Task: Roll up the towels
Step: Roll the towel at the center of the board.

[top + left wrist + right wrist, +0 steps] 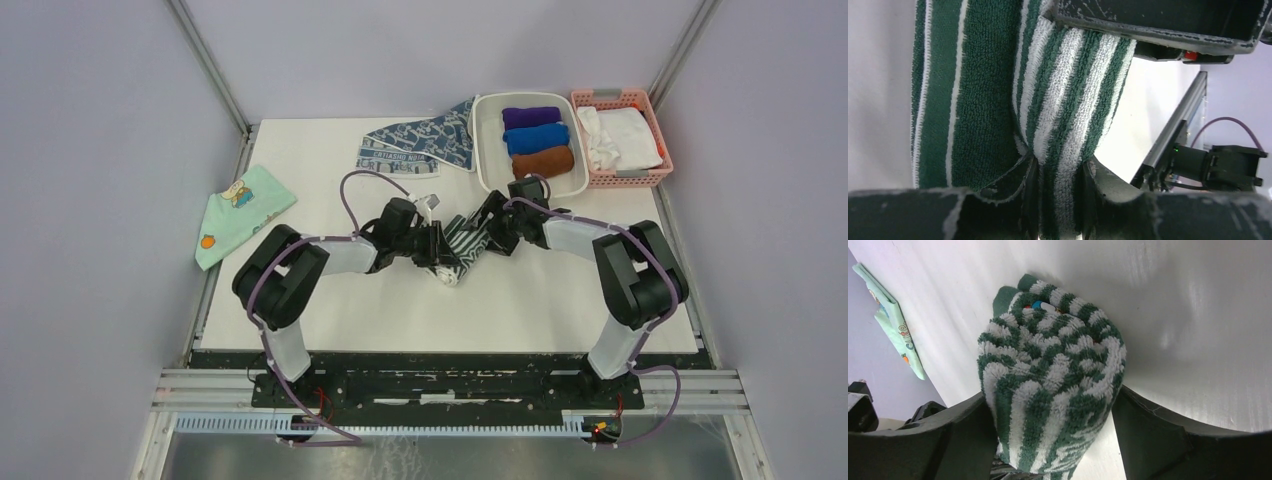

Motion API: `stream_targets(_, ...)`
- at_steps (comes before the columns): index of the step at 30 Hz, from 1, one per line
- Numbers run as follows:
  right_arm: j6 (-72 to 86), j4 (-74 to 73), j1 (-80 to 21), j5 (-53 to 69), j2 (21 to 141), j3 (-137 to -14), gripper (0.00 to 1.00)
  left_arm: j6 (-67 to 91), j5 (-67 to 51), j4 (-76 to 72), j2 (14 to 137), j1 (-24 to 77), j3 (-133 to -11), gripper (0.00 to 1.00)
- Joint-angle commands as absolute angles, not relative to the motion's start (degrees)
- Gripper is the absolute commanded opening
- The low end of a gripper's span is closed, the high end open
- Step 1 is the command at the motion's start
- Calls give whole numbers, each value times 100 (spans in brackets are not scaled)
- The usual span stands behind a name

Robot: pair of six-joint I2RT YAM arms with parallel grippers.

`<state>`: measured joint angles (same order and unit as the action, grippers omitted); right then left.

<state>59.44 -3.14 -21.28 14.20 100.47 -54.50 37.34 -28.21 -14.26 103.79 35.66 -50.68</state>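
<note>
The dark green-and-white striped towel (462,250) lies rolled up in the middle of the table, between my two grippers. My left gripper (437,262) is shut on a fold of it; in the left wrist view the fingertips (1029,195) pinch the striped cloth (1068,100). My right gripper (492,236) stands open around the roll's end (1050,365), its right finger (1158,435) apart from the cloth. The blue-grey patterned towel (425,140) lies flat at the back of the table.
A white bin (486,150) at the back right holds purple, blue and brown rolls. Beside it stands a pink basket (655,125) with white cloth. A mint-green cloth (238,210) lies at the table's left edge.
</note>
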Motion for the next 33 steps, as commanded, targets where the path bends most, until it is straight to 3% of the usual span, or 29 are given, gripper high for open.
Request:
stream_targets(1,5912,-205,-2065,1318,10220,-5485,81,4341,-3266,-1291,10726,3595,-4774,19)
stream_targets(7,5645,-919,-2082,1080,10469,-5801,62,4467,-3301,-1384,10780,3595,-4605,25)
stream_targets(13,5427,-1944,-2216,569,10502,-6244,45,3806,-2733,-534,10248,3707,-4835,46)
stream_targets(17,5335,-2476,-2371,211,10488,-6516,43,3202,-1662,366,9721,4011,-5192,59)
stream_targets(24,5311,-2863,-2510,97,10603,-6778,42,2495,1522,1294,8949,5173,-5761,67)
stream_targets(27,5317,-2876,-2542,83,10638,-6800,42,2203,2928,1448,8939,5773,-6011,70)
stream_targets(33,5320,-2905,-2574,88,10683,-6825,42,1522,4191,1585,9578,6516,-6693,79)
